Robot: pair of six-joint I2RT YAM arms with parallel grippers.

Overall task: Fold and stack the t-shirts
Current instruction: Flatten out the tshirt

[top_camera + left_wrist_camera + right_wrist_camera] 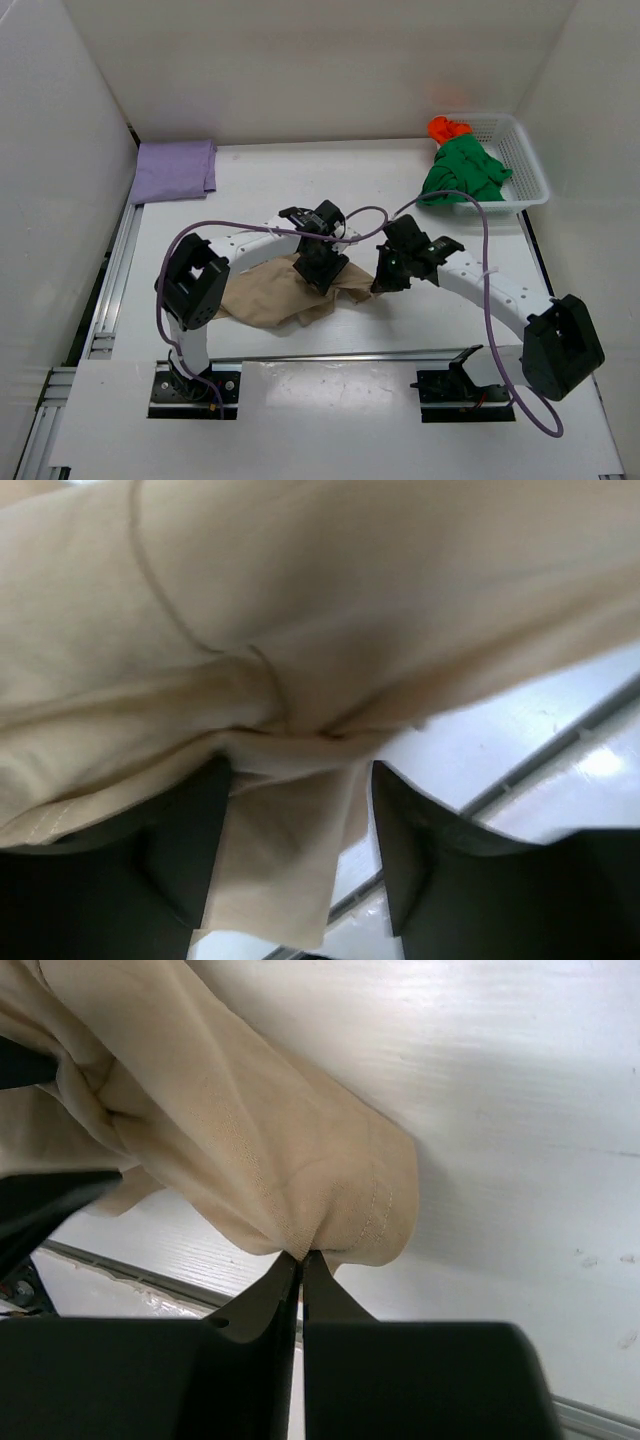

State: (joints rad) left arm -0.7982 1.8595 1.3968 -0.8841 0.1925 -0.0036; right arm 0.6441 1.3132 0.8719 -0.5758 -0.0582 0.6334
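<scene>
The beige t-shirt (275,297) lies crumpled toward the near edge of the desk (300,185). The right claw (300,1260) is clamped on its hem, while the left claw (300,778) gapes around a fold. Closing the left claw squarely before lifting should spread the cloth evenly.

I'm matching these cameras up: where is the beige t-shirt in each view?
Top external: beige t-shirt crumpled, low centre-left.
Left wrist: fills the upper frame, draped through the open left gripper.
Right wrist: upper left, its edge pinched by the right gripper.
Shared landmark: the grey metal rail nearest the shirt.
</scene>
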